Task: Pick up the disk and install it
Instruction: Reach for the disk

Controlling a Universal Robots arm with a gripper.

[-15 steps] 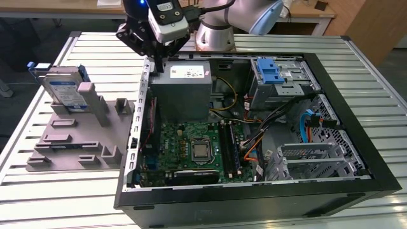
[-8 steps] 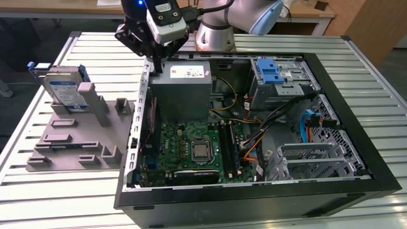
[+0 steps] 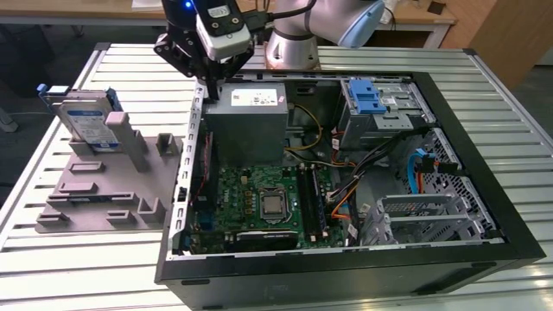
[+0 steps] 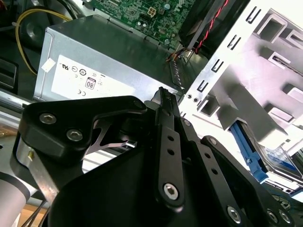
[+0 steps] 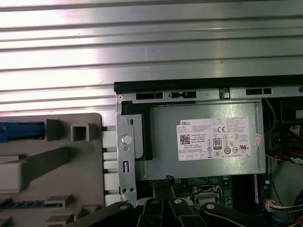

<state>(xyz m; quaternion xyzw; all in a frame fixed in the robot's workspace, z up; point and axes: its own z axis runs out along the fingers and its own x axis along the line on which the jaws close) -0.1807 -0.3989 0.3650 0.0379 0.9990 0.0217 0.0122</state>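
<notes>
While the disk [image 3: 90,123] stands upright in the grey holder [image 3: 103,188] at the exterior view's left, my claw [image 3: 210,83] hangs closed and empty, well apart from it, above the case wall [image 3: 191,149] beside the power supply [image 3: 246,113]. Risk: any descent here strikes that metal edge, and a closed approach would topple the disk.
</notes>
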